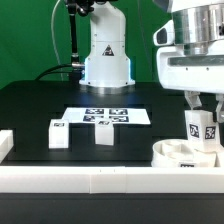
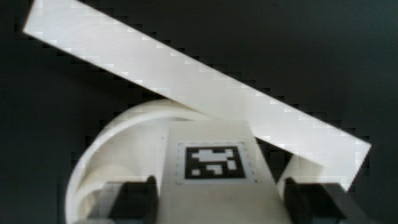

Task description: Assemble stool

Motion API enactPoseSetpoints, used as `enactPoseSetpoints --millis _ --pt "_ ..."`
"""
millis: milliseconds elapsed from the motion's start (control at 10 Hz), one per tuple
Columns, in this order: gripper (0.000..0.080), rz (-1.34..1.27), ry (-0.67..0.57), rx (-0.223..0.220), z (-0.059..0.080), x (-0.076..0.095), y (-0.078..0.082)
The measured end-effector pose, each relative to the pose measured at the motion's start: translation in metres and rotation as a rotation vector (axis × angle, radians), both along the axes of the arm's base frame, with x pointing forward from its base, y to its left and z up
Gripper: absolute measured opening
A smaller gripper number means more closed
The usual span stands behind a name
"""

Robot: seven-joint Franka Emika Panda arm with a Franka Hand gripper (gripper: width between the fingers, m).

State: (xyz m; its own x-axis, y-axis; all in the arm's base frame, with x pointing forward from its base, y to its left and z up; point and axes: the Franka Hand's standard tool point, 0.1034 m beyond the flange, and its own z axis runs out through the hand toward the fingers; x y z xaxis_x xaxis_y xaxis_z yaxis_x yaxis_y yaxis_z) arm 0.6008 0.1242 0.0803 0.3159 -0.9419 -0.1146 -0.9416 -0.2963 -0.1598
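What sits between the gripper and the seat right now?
A tagged leg, held in the gripper over the seat; the exterior view shows it.

Green backdrop (image 1: 30, 40) across rear. Black matte table (image 1: 30, 105) fills scene. White rail (image 1: 100, 182) runs along table's near edge, short piece at exterior view's left. Marker board (image 1: 105, 117) lies flat mid-table. Light bright, even; shadows soft.
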Motion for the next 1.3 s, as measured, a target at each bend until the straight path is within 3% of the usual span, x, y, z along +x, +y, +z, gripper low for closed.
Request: enactPoseSetpoints --millis 900,1000,1100,1200,1300 --pt "0.0338 -0.526 0.089 0.113 -0.0011 -0.0001 0.0035" --pt "0.0412 -0.543 0.094 0.121 -0.0011 -0.0004 0.0052" --pt "0.0548 -0.522 0.09 0.119 -0.0011 -0.0005 0.0055" --pt "0.0548 -0.495 0.082 0.117 0.001 0.0 0.005" --pt "0.0629 -0.483 0.077 0.12 0.0053 -0.0006 0.0056"
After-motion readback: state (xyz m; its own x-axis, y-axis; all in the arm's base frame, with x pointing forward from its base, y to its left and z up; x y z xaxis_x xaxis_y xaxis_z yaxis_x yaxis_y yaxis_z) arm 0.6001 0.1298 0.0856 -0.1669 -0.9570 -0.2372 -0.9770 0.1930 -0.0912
